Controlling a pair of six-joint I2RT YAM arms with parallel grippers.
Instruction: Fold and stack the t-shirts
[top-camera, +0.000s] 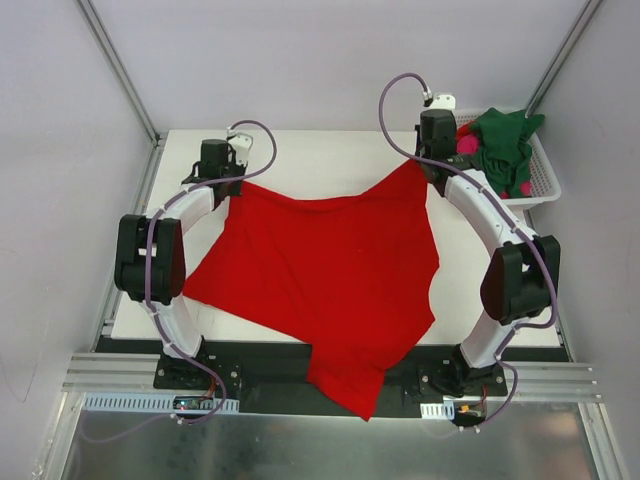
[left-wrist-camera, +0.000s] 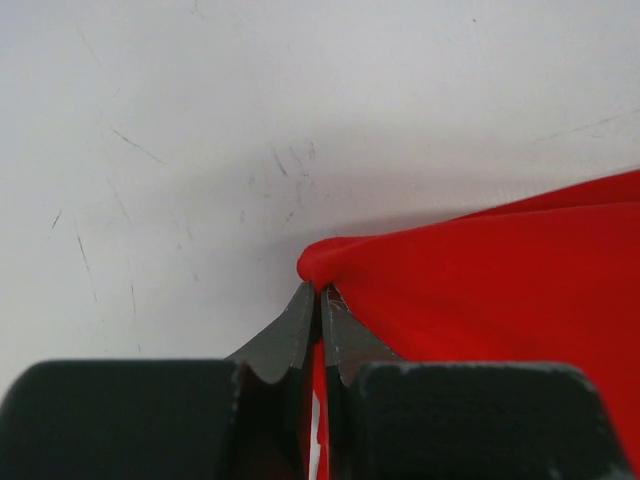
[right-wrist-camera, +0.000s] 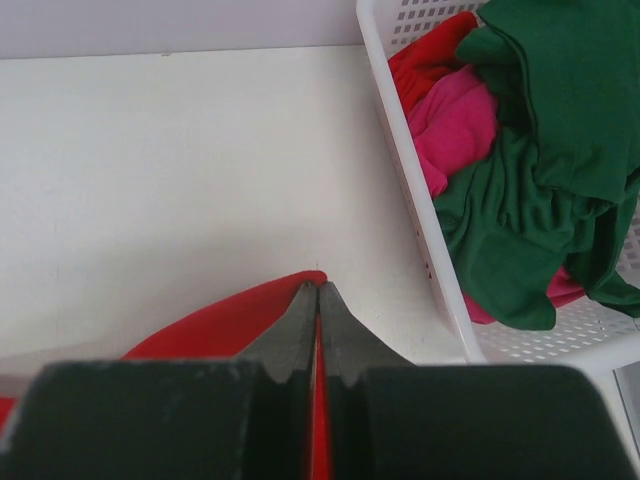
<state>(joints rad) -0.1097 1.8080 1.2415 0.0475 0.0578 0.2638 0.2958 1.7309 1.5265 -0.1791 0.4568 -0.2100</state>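
Note:
A bright red t-shirt is stretched over the white table, its lower end hanging over the front edge. My left gripper is shut on the shirt's far left corner. My right gripper is shut on its far right corner. A dark green t-shirt and a magenta-pink t-shirt lie crumpled in the basket; both also show in the right wrist view, the green t-shirt over the pink t-shirt.
A white slotted plastic basket stands at the table's far right corner, close to my right gripper; its rim runs along the right wrist view. A bit of other red cloth lies in it. Enclosure walls stand on all sides.

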